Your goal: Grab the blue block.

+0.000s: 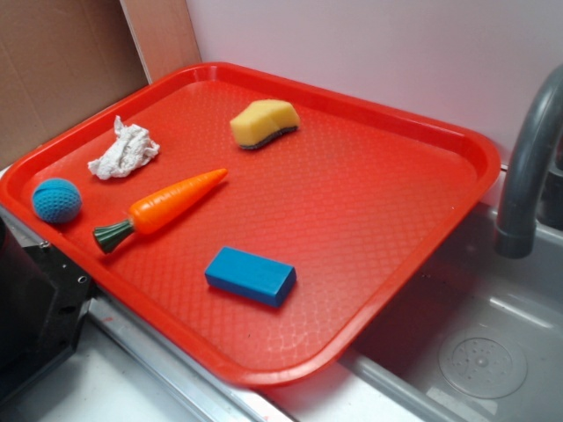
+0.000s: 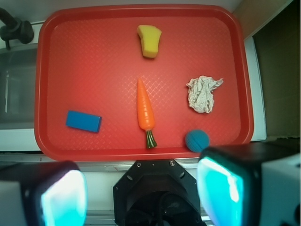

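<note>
Red textured plastic tray (image 1: 457,154) is holding a smooth blue block (image 1: 251,275) lying near-centre, right of the toy carrot (image 1: 171,207), sponge (image 1: 263,123) far. Fingers (image 2: 221,186) are spread wide, gripping nothing.

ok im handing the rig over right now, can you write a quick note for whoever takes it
Pincer: open and empty, pulled back off the tray's near edge, touching nothing.
Blue block: flat on the red tray, alone near the front edge on the sink side, apart from the toy carrot.
Teal knitted ball is not the target.
Done: nothing yet.
Left: move over the block, descend, close on it, lift.
</note>
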You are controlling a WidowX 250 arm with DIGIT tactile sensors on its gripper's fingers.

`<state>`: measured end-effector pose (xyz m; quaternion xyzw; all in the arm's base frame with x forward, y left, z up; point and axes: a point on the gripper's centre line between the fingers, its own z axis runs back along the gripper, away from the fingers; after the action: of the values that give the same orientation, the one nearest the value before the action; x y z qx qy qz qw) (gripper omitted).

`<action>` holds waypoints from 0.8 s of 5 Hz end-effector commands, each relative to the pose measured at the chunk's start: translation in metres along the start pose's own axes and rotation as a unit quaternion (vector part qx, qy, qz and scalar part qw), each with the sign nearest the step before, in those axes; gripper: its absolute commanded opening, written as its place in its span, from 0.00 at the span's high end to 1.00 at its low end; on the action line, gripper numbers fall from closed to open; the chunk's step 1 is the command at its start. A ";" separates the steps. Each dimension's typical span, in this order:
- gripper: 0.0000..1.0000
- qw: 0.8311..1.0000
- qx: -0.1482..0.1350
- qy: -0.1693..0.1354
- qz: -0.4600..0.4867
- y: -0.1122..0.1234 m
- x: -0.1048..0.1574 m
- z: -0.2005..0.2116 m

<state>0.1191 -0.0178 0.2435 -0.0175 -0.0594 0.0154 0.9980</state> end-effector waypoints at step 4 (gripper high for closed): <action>0.00 0.930 -0.025 0.011 -0.368 -0.073 0.032 -0.113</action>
<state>0.1679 -0.0891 0.1332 -0.0170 -0.0376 -0.3528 0.9348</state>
